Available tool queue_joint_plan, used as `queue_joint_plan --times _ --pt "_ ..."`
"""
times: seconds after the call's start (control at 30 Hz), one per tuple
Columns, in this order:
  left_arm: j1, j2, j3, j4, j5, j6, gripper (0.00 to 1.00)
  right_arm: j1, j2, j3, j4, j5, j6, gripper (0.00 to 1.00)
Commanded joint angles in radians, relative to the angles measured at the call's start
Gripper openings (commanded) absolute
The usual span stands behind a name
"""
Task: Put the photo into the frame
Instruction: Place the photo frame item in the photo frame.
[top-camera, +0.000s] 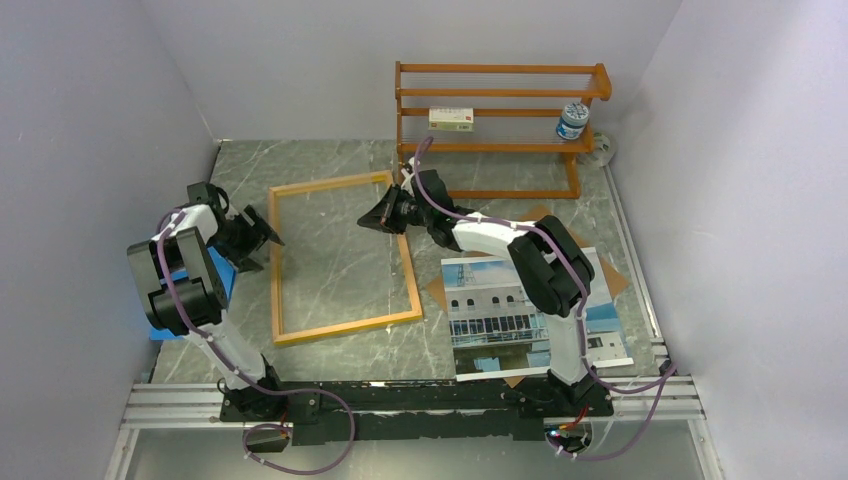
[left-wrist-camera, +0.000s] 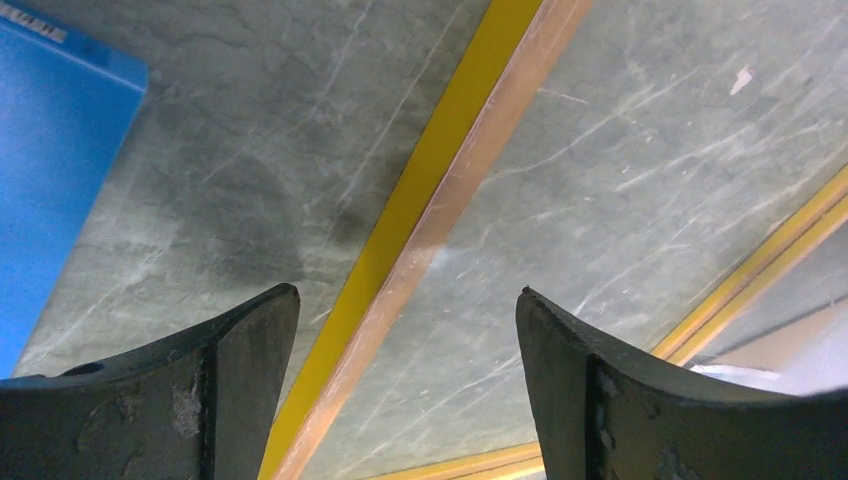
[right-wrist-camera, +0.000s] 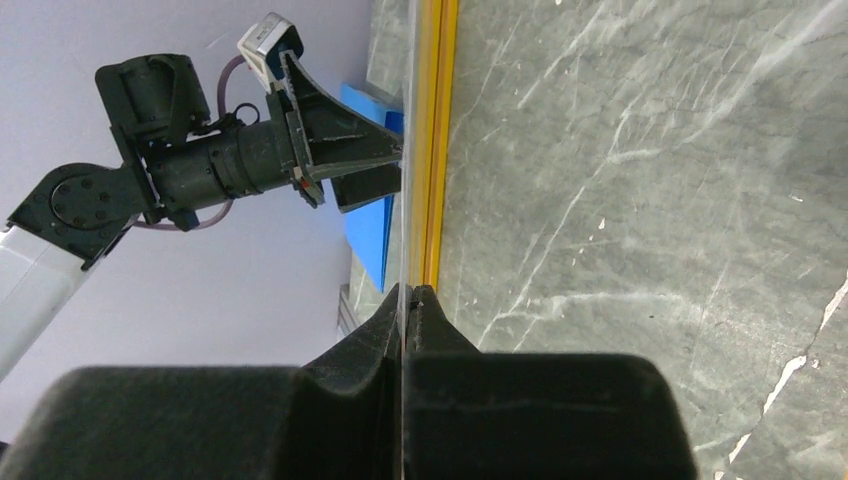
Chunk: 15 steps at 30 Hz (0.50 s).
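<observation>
The frame (top-camera: 340, 325) lies flat on the marble table left of centre, its bars yellow and wood-coloured. My left gripper (top-camera: 272, 238) is open at the frame's left bar. In the left wrist view that bar (left-wrist-camera: 430, 220) runs up between the spread fingers (left-wrist-camera: 250, 340), untouched. My right gripper (top-camera: 372, 220) is just inside the frame's far right corner. In the right wrist view it (right-wrist-camera: 408, 290) is shut on the edge of a thin clear sheet (right-wrist-camera: 405, 120) beside a yellow bar (right-wrist-camera: 432, 150). The photo (top-camera: 500, 310) lies face up to the right, partly under my right arm.
Brown cardboard (top-camera: 612, 282) lies under the photo. A blue sheet (top-camera: 222, 280) sits under my left arm. At the back stands an orange-brown shelf rack (top-camera: 495, 92) holding a small box (top-camera: 451, 119) and a jar (top-camera: 572, 121). Walls close in left, right and behind.
</observation>
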Motion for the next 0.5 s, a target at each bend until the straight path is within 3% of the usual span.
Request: queue_joint_plan --times 0.0,0.47 --pt "0.002 0.022 0.002 0.026 0.054 0.035 0.85 -0.005 -0.03 -0.001 0.055 0.041 -0.029 0.0" --pt "0.001 0.072 -0.002 0.019 0.097 0.046 0.86 -0.028 -0.01 -0.035 0.071 0.015 -0.027 0.0"
